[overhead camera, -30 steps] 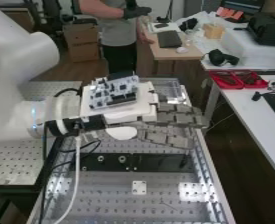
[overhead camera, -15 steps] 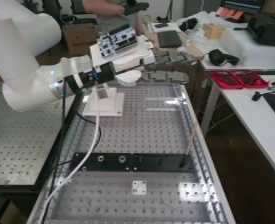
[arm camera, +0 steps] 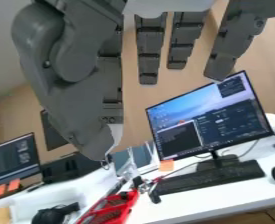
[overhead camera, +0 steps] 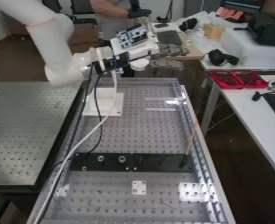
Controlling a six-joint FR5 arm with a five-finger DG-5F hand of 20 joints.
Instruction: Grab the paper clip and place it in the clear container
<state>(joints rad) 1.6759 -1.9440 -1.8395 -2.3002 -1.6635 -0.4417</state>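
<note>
Hand (overhead camera: 173,50) up by bench's (overhead camera: 136,142) far end. Pinches a paper clip (arm camera: 106,163) between thumb (arm camera: 66,107) and one finger. Holds other fingers (arm camera: 149,50) straight and apart.

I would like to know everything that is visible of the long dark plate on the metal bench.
The dark plate is a long flat strip, apparently of two pieces meeting near the middle. It lies across the perforated bench. Toward the view's left it bears two round, light fittings; a thin brown stick rises, slightly tilted, from its other end. Its material is unclear.
</note>
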